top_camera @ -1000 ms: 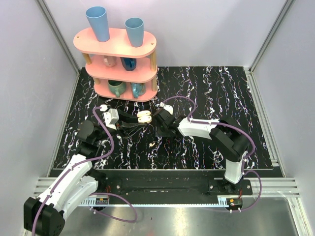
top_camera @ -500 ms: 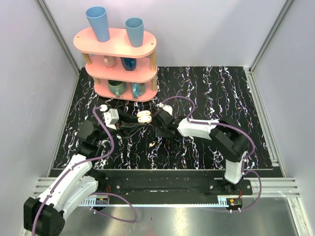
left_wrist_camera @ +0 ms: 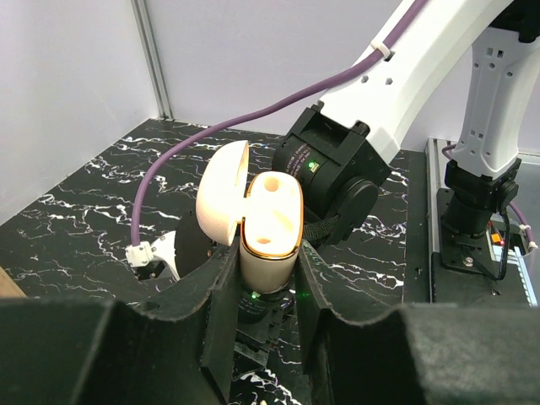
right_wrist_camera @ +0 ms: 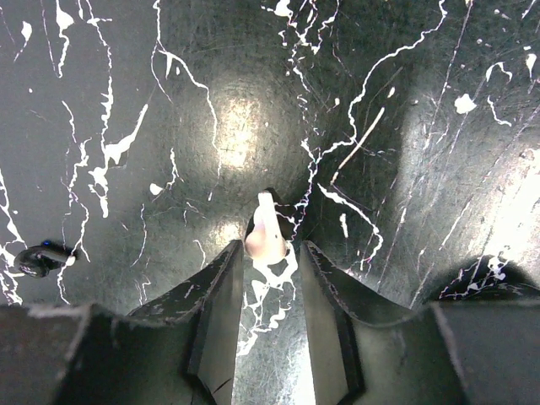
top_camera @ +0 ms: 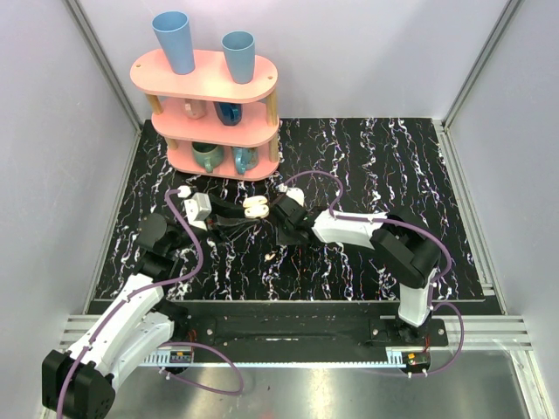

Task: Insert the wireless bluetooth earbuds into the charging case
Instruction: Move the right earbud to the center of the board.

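My left gripper [top_camera: 251, 209] is shut on the charging case [top_camera: 254, 207], a cream-white clamshell held above the table left of centre. In the left wrist view the case [left_wrist_camera: 272, 221] stands upright between my fingers [left_wrist_camera: 221, 295] with its lid [left_wrist_camera: 221, 192] swung open to the left, and two hollows show inside. My right gripper [top_camera: 281, 237] points down at the table just right of the case. It is open, and one cream-white earbud [right_wrist_camera: 266, 232] lies on the table just beyond its fingertips, in line with the gap. That earbud also shows in the top view [top_camera: 273, 257]. The other earbud is out of view.
A pink three-tier shelf [top_camera: 210, 105] with several cups stands at the back left. A small black object [right_wrist_camera: 38, 259] lies on the table left of the right gripper. The right arm's wrist [left_wrist_camera: 333, 169] is close behind the case. The table is black marble-patterned.
The right gripper has shifted slightly to the left, closer to the earbud on the table. The left gripper and the case have not moved.
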Motion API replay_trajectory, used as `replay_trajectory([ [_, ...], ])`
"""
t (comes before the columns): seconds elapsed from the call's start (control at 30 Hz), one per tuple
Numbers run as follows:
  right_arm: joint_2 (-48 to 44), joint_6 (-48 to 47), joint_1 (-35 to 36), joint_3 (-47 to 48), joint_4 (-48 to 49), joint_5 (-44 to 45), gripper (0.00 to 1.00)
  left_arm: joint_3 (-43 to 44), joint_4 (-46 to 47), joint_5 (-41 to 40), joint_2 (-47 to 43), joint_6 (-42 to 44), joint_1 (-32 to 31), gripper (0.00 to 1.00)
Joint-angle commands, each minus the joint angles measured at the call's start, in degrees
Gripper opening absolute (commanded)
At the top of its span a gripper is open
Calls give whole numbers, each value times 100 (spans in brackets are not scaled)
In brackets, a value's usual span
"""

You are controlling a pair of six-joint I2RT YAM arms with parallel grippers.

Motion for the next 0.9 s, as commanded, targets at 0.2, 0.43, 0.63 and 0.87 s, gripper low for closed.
replay_trajectory([
  [0.2,159,-99,59,104,-385,142,38,59,34,-155,-86,92,36,0],
  [0.43,194,-125,59,166,-297,168,38,42,60,-155,-87,83,36,0],
  [0.63,203,-117,59,157,-306,194,36,50,33,-164,-113,83,36,0],
  [0.87,160,-134,59,131,-297,203,29,42,7,-172,-139,101,36,0],
])
